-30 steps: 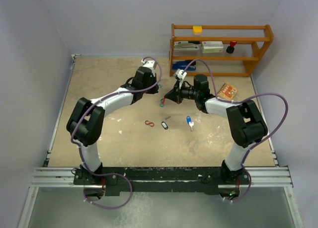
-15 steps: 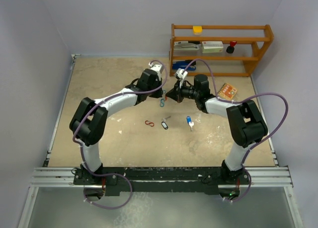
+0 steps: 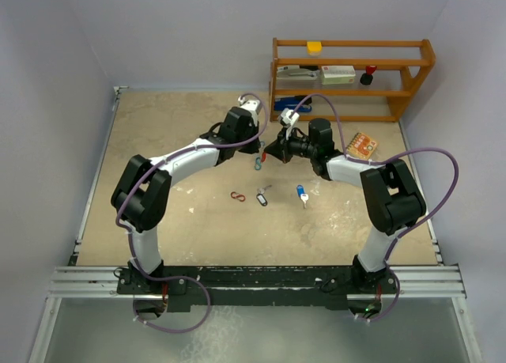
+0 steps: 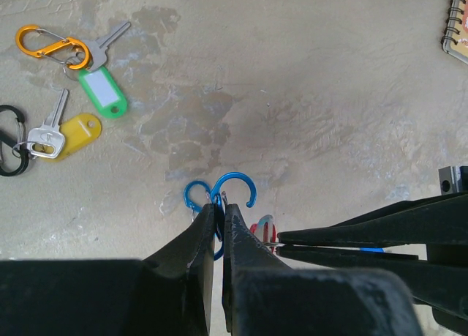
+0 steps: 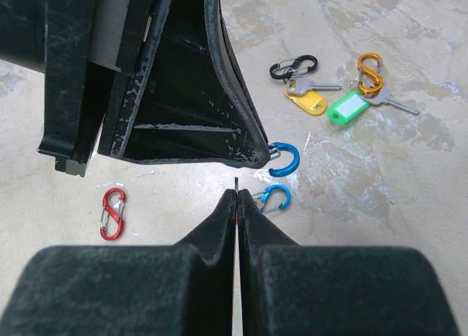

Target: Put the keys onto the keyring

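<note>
Blue clip is sitting clamped in my left gripper; right gripper is pinching shut alongside. Keys are lying upper left in the left wrist view, so I'm aiming to steady the clip, gate facing out.

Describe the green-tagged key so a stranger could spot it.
On the sandy table, find the group of two keys and two clips. The green-tagged key lies by the orange clip; the other key has a yellow tag.

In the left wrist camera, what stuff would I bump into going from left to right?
First the black clip → orange clip → yellow-tagged key → green-tagged key → blue clip → notebook at the right edge.
</note>
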Motion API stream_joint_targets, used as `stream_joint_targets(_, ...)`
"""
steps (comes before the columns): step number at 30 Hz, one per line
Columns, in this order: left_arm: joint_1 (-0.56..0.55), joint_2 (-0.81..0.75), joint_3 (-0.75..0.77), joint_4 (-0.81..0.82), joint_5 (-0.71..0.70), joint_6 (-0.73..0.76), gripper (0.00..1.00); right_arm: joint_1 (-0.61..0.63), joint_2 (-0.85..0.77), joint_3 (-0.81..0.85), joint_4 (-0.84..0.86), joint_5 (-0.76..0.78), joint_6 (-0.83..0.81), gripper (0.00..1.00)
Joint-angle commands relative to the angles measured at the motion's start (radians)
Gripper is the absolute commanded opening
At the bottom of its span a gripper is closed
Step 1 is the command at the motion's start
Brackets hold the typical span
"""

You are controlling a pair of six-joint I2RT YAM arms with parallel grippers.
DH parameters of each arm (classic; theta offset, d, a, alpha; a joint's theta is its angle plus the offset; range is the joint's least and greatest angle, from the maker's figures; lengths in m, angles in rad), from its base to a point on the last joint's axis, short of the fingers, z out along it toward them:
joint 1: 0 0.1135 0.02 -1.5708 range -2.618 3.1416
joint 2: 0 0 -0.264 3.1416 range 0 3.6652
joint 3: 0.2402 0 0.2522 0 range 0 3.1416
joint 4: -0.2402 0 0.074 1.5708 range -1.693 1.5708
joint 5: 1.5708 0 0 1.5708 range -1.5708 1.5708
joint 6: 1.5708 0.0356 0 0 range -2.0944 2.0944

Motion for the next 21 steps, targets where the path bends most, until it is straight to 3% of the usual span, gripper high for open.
stream_joint_targets(1, -0.011, -0.008, 0.045, 0.000, 0.011, 0.017, 0.00, 0.008, -0.024, 0.030, 0.033, 0.018, -0.014, 0.00)
stream_joint_targets(21, -0.023, -0.024, 0.042, -0.015, 0.008, 0.024, 0.00, 0.011, -0.015, 0.037, 0.025, 0.056, -0.011, 0.00)
